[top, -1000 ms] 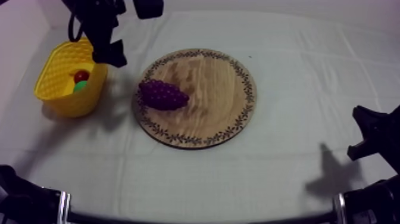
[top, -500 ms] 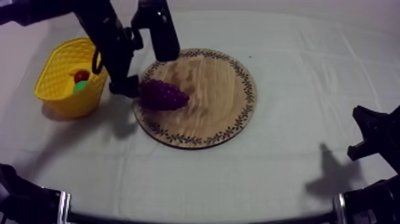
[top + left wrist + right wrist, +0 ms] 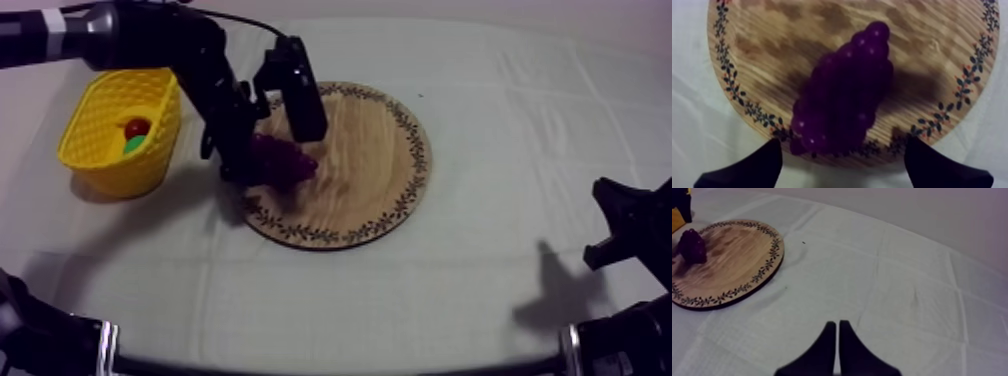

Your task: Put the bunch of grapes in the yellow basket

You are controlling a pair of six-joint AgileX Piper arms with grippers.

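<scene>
Right gripper point(image 3: 622, 228) hangs well above the cloth at the near right edge of the desk point(image 3: 480, 290). Its wrist view shows the 2 fingers of the right gripper point(image 3: 837, 350) pressed together into a narrow wedge, holding nothing, over bare cloth and well apart from the wooden board point(image 3: 734, 263).

Mid-desk: wooden board point(image 3: 365, 175) lies flat. Bunch of grapes point(image 3: 288, 163) lies on its side on the board's left part, close to the patterned rim on the basket side. From the right wrist view the bunch of grapes point(image 3: 691, 245) is at the board's far edge.

Left arm comes in from the upper left. Left gripper point(image 3: 275, 152) is down over the grapes, 1 finger either side of the bunch. In its wrist view the left gripper point(image 3: 842, 172) is spread wide. The bunch of grapes point(image 3: 842, 107) lies beyond the gap on the wooden board point(image 3: 772, 45), wide end at the rim. Cannot tell whether the fingers touch it.

Further left: yellow basket point(image 3: 118, 178) stands on the cloth just beside the board. A small red fruit point(image 3: 137, 127) and a green item point(image 3: 133, 146) lie inside.
</scene>
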